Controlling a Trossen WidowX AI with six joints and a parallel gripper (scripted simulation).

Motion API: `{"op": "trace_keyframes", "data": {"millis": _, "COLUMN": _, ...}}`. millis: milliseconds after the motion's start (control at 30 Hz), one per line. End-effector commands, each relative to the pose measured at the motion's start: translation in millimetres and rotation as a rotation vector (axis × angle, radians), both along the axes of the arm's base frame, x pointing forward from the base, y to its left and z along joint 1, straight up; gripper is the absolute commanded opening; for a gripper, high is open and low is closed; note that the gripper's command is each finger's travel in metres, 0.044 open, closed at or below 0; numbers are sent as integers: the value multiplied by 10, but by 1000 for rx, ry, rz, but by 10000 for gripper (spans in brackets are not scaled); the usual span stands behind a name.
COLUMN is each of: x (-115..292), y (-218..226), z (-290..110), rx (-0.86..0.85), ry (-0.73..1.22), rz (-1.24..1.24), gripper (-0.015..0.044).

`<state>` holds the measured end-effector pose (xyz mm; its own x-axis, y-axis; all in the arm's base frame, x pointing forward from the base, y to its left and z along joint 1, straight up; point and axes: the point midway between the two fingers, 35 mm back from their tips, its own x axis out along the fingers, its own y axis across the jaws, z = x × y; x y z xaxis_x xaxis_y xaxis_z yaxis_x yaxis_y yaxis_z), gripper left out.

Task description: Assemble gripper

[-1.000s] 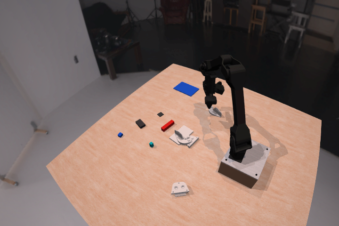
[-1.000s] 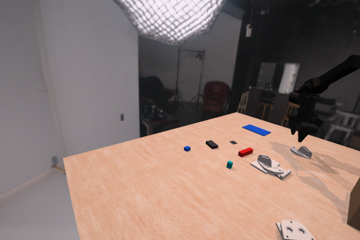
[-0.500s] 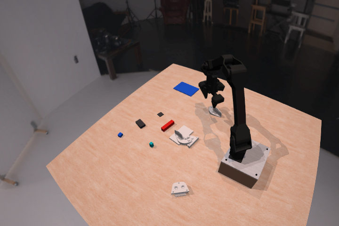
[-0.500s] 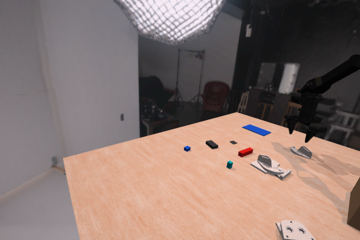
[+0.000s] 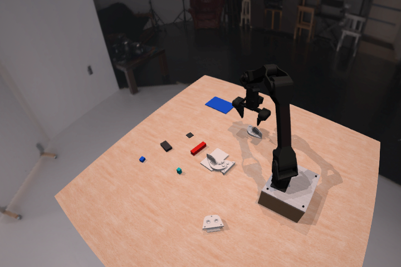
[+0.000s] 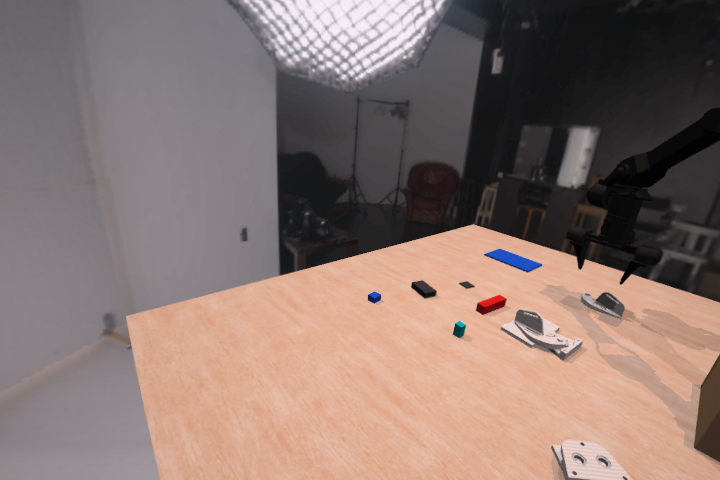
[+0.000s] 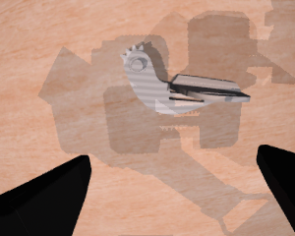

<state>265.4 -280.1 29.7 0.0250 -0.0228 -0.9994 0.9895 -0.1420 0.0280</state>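
Observation:
My gripper is open and empty, fingers wide apart, above a loose jaw. This grey-white jaw lies on the table; the wrist view shows its gear teeth and round hole at upper left, its dark-sided finger pad pointing right. The white gripper base lies mid-table. The other jaw rests on the base, pad standing up; whether it is fully seated is too small to tell. The housing plate lies apart, near the front, two holes showing.
A red block lies close beside the base. A teal block, blue cube, black block and thin dark square lie leftward. A blue sheet is at the back.

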Motion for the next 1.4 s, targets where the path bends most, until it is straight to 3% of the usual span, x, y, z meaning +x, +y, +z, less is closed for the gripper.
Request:
{"op": "trace_keyframes", "data": {"millis": 0, "x": -28, "y": -10, "z": 10, "rx": -4, "ry": 5, "rz": 129, "gripper": 440}}
{"op": "trace_keyframes", "data": {"millis": 1367, "x": -239, "y": -104, "z": 55, "rx": -35, "ry": 39, "rz": 1360, "gripper": 440}}
